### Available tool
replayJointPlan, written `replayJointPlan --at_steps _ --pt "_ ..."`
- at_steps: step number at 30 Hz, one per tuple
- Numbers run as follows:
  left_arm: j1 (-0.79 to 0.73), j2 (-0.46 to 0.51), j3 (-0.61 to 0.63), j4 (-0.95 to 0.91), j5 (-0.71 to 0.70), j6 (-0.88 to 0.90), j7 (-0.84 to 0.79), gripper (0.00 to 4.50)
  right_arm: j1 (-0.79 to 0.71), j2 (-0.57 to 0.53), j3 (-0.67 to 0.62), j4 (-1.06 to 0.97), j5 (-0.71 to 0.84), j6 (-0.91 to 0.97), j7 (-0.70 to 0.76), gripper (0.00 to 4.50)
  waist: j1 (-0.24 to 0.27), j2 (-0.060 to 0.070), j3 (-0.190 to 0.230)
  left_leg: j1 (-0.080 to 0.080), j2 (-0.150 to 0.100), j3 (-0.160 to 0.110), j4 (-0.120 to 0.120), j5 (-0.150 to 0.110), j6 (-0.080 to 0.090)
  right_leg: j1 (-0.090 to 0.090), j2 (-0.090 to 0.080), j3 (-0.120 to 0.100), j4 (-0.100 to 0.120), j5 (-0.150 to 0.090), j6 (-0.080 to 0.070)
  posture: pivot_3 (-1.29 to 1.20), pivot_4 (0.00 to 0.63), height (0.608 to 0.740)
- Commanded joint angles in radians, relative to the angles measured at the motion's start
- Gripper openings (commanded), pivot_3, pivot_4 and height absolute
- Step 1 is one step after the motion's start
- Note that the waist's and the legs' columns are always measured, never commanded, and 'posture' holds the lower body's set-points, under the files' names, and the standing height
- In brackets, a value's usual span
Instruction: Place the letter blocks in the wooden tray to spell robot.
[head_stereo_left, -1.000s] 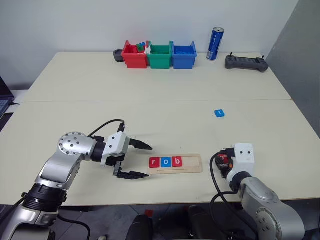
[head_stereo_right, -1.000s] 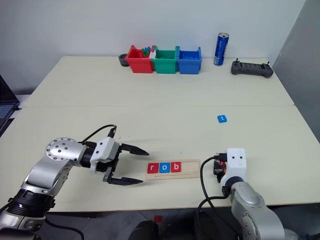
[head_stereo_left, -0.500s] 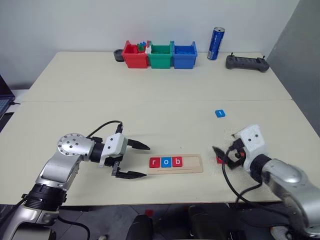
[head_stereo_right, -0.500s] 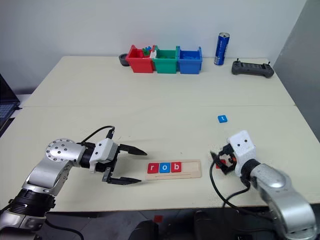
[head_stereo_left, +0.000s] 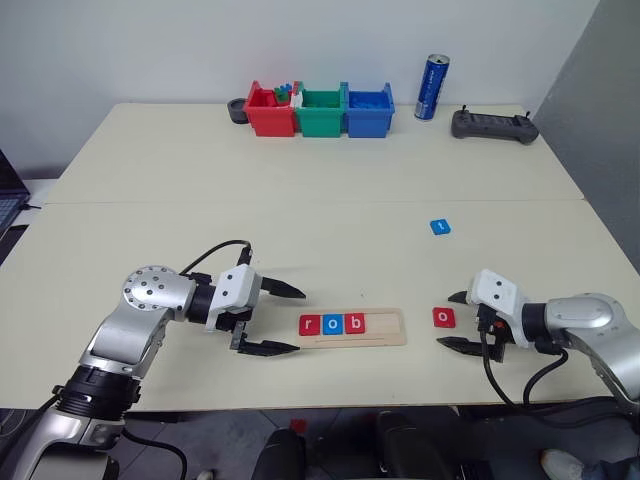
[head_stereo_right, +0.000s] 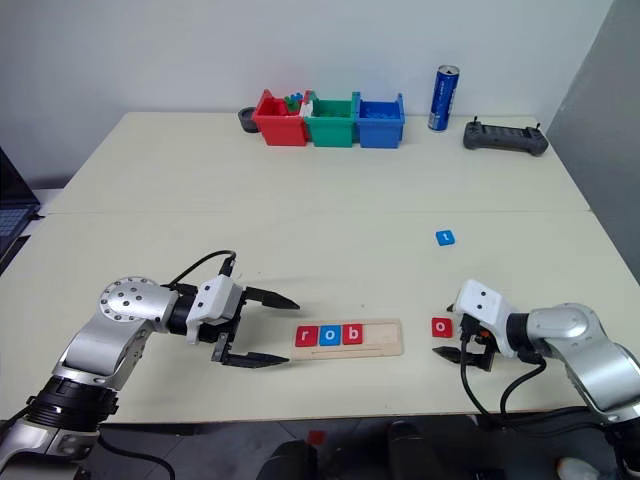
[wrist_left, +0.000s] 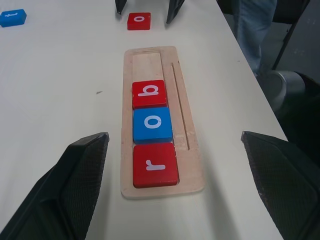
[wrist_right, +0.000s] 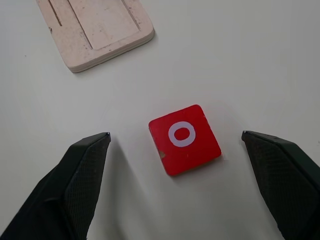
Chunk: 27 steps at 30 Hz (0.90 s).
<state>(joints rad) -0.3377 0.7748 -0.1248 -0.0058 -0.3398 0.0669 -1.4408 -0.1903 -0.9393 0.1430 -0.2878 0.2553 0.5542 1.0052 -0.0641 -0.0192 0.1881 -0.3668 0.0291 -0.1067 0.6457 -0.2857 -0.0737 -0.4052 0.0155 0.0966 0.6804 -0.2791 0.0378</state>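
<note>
At the table's (head_stereo_left: 150, 190) far edge stand three plastic bins (head_stereo_left: 320, 110), a blue can (head_stereo_left: 431, 87) and a black controller (head_stereo_left: 493, 125). The wooden tray (head_stereo_left: 388, 326) reads "r o b"; both the left gripper (head_stereo_left: 283, 320) and the right gripper (head_stereo_left: 452, 320) are spread, the right around the red "o" block (head_stereo_left: 444, 317).

Silver arms; white wrist blocks; black cables; 2 black fingers (head_stereo_left: 280, 291) each.

Far edge of table (head_stereo_left: 300, 190): black dish (head_stereo_left: 236, 110) | red bin (head_stereo_left: 268, 112), green bin (head_stereo_left: 320, 112), blue bin (head_stereo_left: 367, 112) side by side | upright blue can (head_stereo_left: 431, 87) | black controller (head_stereo_left: 492, 125)
</note>
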Motion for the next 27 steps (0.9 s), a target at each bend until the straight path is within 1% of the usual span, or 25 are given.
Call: replayJointPlan --at_steps 1,3,4,5,10,11,13,15,18,21,24,27 --pt "-0.006 0.001 0.009 -0.046 -0.013 0.01 0.01 4.5 -0.034 0.001 0.02 0.035 -0.012 -0.039 0.05 4.31 0.002 0.0 0.0 0.0 0.0 0.0 0.0 0.0 0.0 0.0 0.0 0.0 0.0 0.0 0.0 0.0 0.15 0.74" --pt "-0.002 0.004 0.01 -0.057 -0.013 0.015 0.013 4.5 -0.045 -0.002 0.034 0.052 -0.022 -0.055 0.067 3.91 0.003 0.0 0.0 0.0 0.0 0.0 0.0 0.0 0.0 0.0 0.0 0.0 0.0 0.0 0.0 0.0 0.15 0.74" --pt "0.0 0.007 0.012 -0.064 -0.013 0.02 0.015 4.5 -0.051 -0.001 0.039 0.057 -0.023 -0.061 0.076 3.48 0.004 0.0 0.0 0.0 0.0 0.0 0.0 0.0 0.0 0.0 0.0 0.0 0.0 0.0 0.0 0.0 0.15 0.74" --pt "0.002 0.01 0.013 -0.07 -0.013 0.023 0.017 4.5 -0.055 0.001 0.041 0.06 -0.023 -0.065 0.081 3.25 0.004 0.0 0.0 0.0 0.0 0.0 0.0 0.0 0.0 0.0 0.0 0.0 0.0 0.0 0.0 0.0 0.15 0.74" --pt "0.013 0.022 0.022 -0.089 -0.011 0.036 0.025 4.5 -0.076 0.018 0.019 0.024 0.02 -0.034 0.102 1.52 0.004 0.0 0.0 0.0 0.0 0.0 0.0 0.0 0.0 0.0 0.0 0.0 0.0 0.0 -0.001 0.0 0.15 0.74" --pt "0.016 0.024 0.026 -0.09 -0.013 0.041 0.028 4.5 -0.082 0.03 0.006 0.003 0.048 -0.007 0.099 1.45 0.004 0.0 0.0 0.0 0.0 0.0 0.0 0.0 0.0 0.0 0.0 0.0 0.0 0.0 -0.001 0.0 0.15 0.74" --pt "0.019 0.031 0.032 -0.085 -0.01 0.043 0.032 4.5 -0.09 0.05 -0.002 -0.057 0.086 0.032 0.089 1.45 0.004 0.0 0.0 0.0 0.0 0.0 0.0 0.0 0.0 0.0 0.0 0.0 0.0 0.0 -0.001 0.0 0.15 0.74" --pt "0.021 0.037 0.035 -0.079 -0.009 0.044 0.034 4.5 -0.102 0.07 0.015 -0.126 0.105 0.07 0.073 1.45 0.004 0.0 0.0 0.0 0.0 -0.001 0.0 0.0 0.0 0.0 0.0 0.0 0.0 0.0 -0.001 0.0 0.15 0.74" --pt "0.024 0.044 0.031 -0.072 -0.003 0.036 0.034 4.5 -0.145 0.099 0.096 -0.19 0.054 0.111 0.034 1.45 0.004 0.0 0.0 0.0 0.0 -0.001 0.0 0.0 0.0 0.0 0.0 0.0 0.001 0.0 -0.001 0.0 0.15 0.74" --pt "0.021 0.041 0.025 -0.069 0.001 0.034 0.038 4.5 -0.191 0.151 0.177 -0.185 -0.005 0.137 -0.02 1.45 0.006 0.0 0.0 0.0 0.0 -0.001 0.0 0.0 0.0 0.0 0.0 -0.001 0.001 0.0 0.0 0.0 0.15 0.74" --pt "0.016 0.035 0.021 -0.065 0.005 0.032 0.041 4.5 -0.222 0.184 0.226 -0.167 -0.044 0.14 -0.043 1.45 0.006 0.0 0.0 0.0 0.0 -0.001 0.0 0.0 0.0 0.0 0.0 -0.001 0.0 0.0 -0.001 0.0 0.15 0.74" --pt "0.012 0.029 0.016 -0.051 0.01 0.021 0.038 4.5 -0.24 0.192 0.256 -0.153 -0.065 0.13 -0.038 1.45 0.007 0.0 0.0 0.0 0.0 -0.001 0.0 0.0 0.0 0.0 0.0 -0.001 0.0 0.0 -0.001 0.0 0.15 0.74"
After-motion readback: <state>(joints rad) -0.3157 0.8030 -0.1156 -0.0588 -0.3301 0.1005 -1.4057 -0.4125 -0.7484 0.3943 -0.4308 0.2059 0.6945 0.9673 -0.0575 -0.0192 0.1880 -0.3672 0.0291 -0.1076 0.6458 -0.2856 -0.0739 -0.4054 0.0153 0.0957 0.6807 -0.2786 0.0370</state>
